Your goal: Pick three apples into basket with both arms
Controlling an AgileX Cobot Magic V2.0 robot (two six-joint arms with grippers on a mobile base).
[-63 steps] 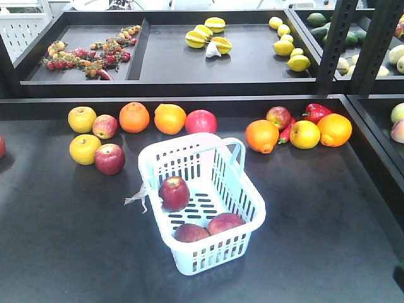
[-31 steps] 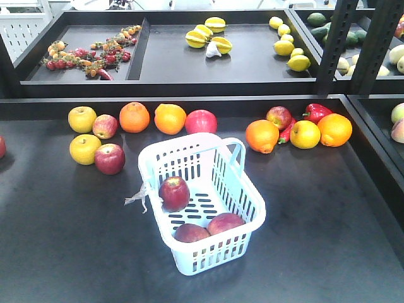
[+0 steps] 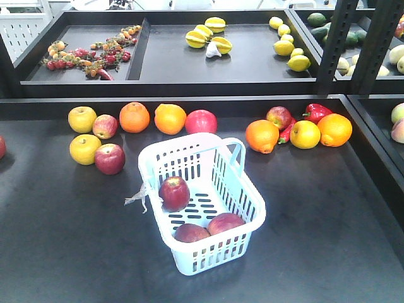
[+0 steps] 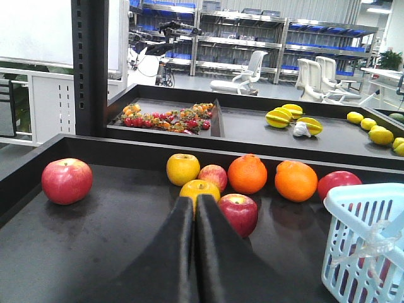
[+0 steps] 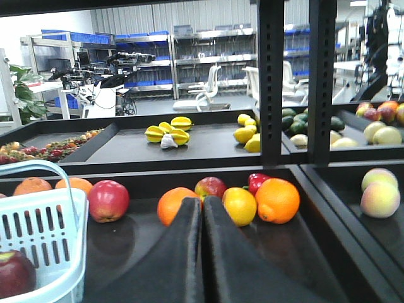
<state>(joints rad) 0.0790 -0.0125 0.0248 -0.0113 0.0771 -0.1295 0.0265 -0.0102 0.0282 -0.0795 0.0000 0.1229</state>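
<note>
The pale blue basket (image 3: 214, 255) stands mid-table, its handle folded toward the back. Three dark red apples lie inside: one (image 3: 174, 192) by the left wall, two (image 3: 191, 233) (image 3: 225, 222) side by side at the near end. Neither arm shows in the front view. My left gripper (image 4: 194, 201) is shut and empty, left of the basket (image 4: 363, 190), pointing at a yellow fruit (image 4: 199, 189) and a red apple (image 4: 238, 213). My right gripper (image 5: 202, 201) is shut and empty, right of the basket (image 5: 44, 230), where one apple (image 5: 14, 273) shows inside.
Loose fruit lines the table's back: yellow fruits (image 3: 82, 118), oranges (image 3: 134, 117) and apples (image 3: 110, 158) on the left, more with a red pepper (image 3: 315, 112) on the right. A raised tray (image 3: 189, 82) sits behind. Black shelf posts (image 3: 334, 44) stand at the right.
A dark shape at the front view's lower right edge one second ago is gone now. Basket, apples and loose fruit have not moved.
</note>
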